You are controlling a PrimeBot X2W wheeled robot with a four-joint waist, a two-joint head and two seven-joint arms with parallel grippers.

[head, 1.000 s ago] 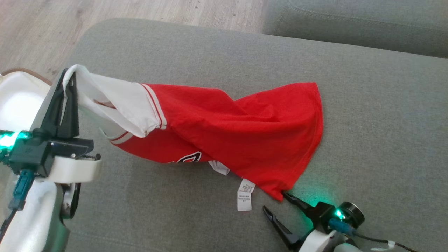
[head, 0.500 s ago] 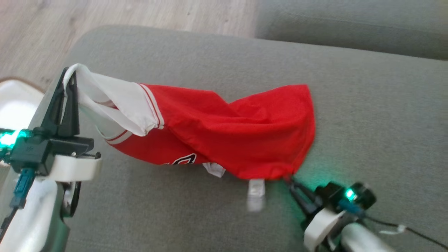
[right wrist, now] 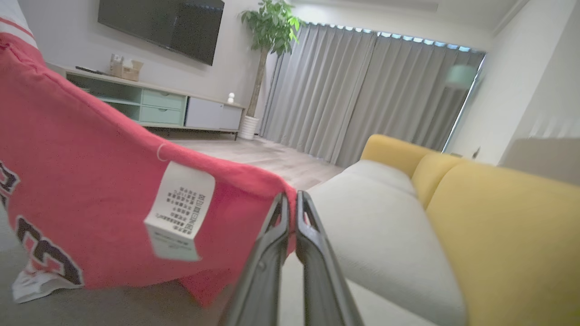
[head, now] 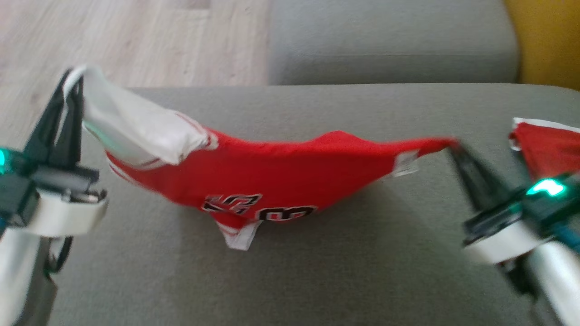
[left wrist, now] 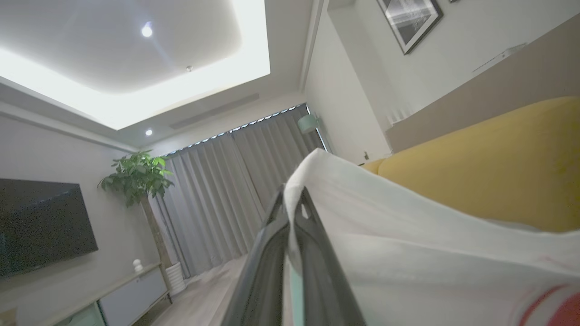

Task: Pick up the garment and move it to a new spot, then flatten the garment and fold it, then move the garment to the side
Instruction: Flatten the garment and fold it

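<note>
Over the grey fabric sofa cushion (head: 362, 271) hangs the red-and-white jersey garment (head: 272, 181): left gripper (head: 72, 76) pinched tight on its white sleeve, right gripper (head: 453, 146) clamped on a blurred red corner, lettering half hidden.

- A wide grey sofa seat (head: 317, 271) of coarse woven fabric carries everything; its top is flat and smooth.
- Just behind the seat's far edge runs a second grey cushion (head: 385, 40).
- Beyond the seat's far left corner is pale wooden floor (head: 136, 40).
- Past its far right corner stands a yellow cushion (head: 548, 40).
- At the seat's right edge, a blurred red cloth (head: 543, 149) with a white border lies on the fabric.
- Over the seat's middle sags the red garment (head: 272, 181). Its lowest white-edged corner appears to touch the seat, and the rest hangs clear.
</note>
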